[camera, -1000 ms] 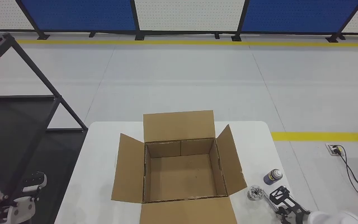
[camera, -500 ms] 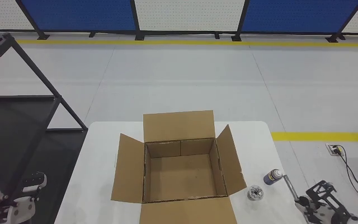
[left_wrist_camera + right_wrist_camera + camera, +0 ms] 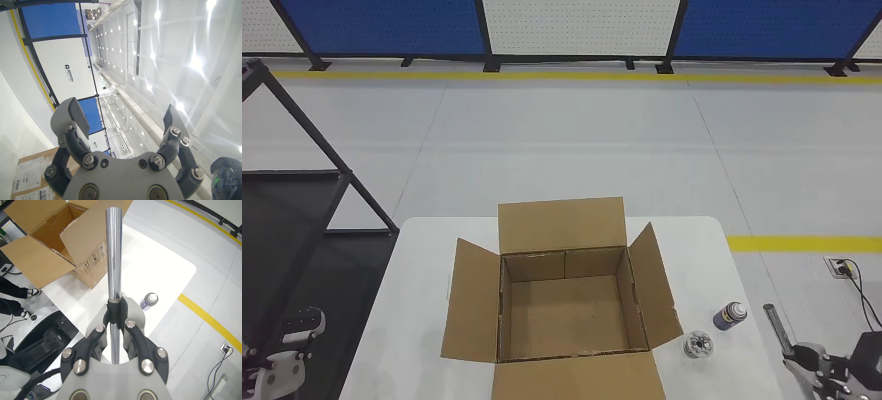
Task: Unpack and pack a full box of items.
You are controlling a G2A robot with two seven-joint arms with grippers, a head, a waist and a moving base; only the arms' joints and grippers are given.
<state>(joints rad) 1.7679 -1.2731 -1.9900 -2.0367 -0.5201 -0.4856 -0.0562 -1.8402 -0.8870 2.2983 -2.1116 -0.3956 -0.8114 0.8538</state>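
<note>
Right wrist view: steel rod [image 3: 114, 247] gripped within the right tool [image 3: 115, 311].

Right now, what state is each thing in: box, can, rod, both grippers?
cardboard box: open, four flaps spread, nothing visible inside
spray can: upright on the table
round metal part: lying on the table beside the spray can
metal rod: clamped in the right gripper
right gripper: shut on the metal rod
left gripper: open, empty
</note>
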